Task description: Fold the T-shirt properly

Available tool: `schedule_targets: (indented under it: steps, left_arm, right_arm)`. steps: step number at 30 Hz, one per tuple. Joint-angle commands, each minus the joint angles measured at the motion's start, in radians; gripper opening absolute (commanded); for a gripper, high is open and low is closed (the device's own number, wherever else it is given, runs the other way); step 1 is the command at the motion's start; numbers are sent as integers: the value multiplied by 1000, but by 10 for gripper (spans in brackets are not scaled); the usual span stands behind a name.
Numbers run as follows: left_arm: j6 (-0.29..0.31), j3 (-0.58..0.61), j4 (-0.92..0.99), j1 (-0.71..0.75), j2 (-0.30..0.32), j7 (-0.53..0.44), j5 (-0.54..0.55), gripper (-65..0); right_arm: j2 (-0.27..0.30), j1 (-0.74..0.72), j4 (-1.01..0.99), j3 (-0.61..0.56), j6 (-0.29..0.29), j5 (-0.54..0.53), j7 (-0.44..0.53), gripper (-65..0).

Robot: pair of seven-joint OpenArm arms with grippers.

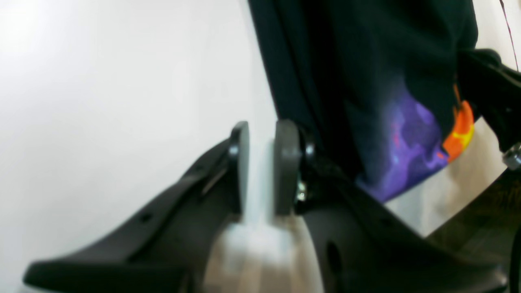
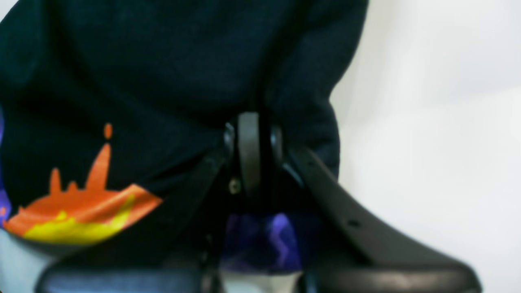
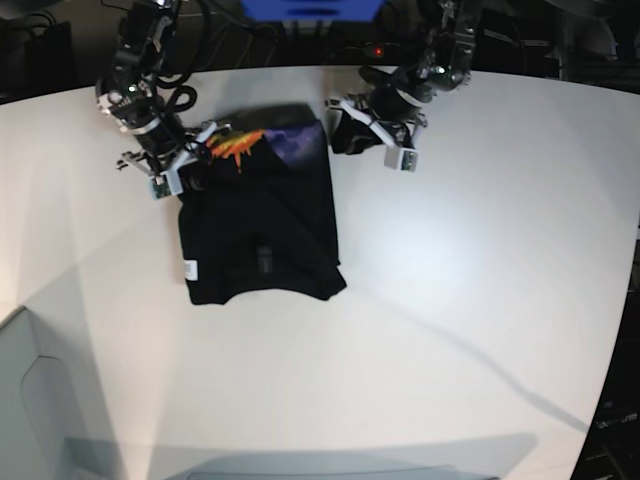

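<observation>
right gripper (image 2: pixel 249 162) pinches t-shirt (image 3: pixel 258 230).

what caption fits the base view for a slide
Two arms at the far edge of a black T-shirt on a white table: right gripper clamping cloth, left gripper open beside it.

The T-shirt (image 3: pixel 260 230) lies on the worktop (image 3: pixel 480 280), toward the far left part of it in the base view. The right tool (image 3: pixel 180 160) sits at the shirt's far left corner, pads closed on a fold of the cloth. The left tool (image 3: pixel 372 132) hovers just beside the shirt's far right corner, above the worktop, pads slightly apart with nothing between them. The two tools stand at opposite ends of the shirt's far edge.
</observation>
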State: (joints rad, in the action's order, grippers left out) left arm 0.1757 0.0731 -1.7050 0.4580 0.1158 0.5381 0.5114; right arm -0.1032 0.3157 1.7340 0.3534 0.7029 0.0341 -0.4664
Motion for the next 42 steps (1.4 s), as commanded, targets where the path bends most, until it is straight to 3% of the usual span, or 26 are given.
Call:
schedule_targets:
  steps: [1, 7, 13, 18, 24, 27, 32, 35, 38, 42]
  left_arm:
    - [-6, -2, -30, 5, 2, 1, -3, -533]
    - [-6, -94, -163, 46, 14, 7, -3, -524]
    - [-6, -312, -274, 124, 18, 9, -3, -480]
    - [-6, -545, -284, 215, 18, 9, -3, -481]
    - [-6, -711, -284, 350, 15, 9, -3, -484]
    - [-6, -738, -283, 443, 17, 9, -4, -520]
    - [-6, -741, -272, 591, 18, 9, -17, -643]
    - [-6, -718, -186, 641, 15, 9, -18, -650]
    - [-6, -663, -7, 632, 18, 1, -49, -650]
    - [-6, -572, 247, 502, 51, -2, -155, -650]
  right_arm:
    - [0, 1, 37, 5, -5, -1, 11, -631]
    - [-40, 15, 200, 2, -5, -1, 11, -631]
    - [-46, 58, 278, 13, -5, -1, 8, -631]
    - [-46, 72, 275, 166, -5, -1, 4, -631]
    - [-48, 153, 277, 350, -5, 0, 2, -631]
    - [-54, 264, 277, 407, -5, 0, 2, -632]
    - [-54, 463, 274, 424, -5, -7, -5, -632]
    - [-54, 555, 261, 419, -5, -96, -85, -632]
    - [-19, 583, 188, 385, -5, -145, -130, -632]
    - [21, 549, -6, 321, -5, -127, -117, -633]
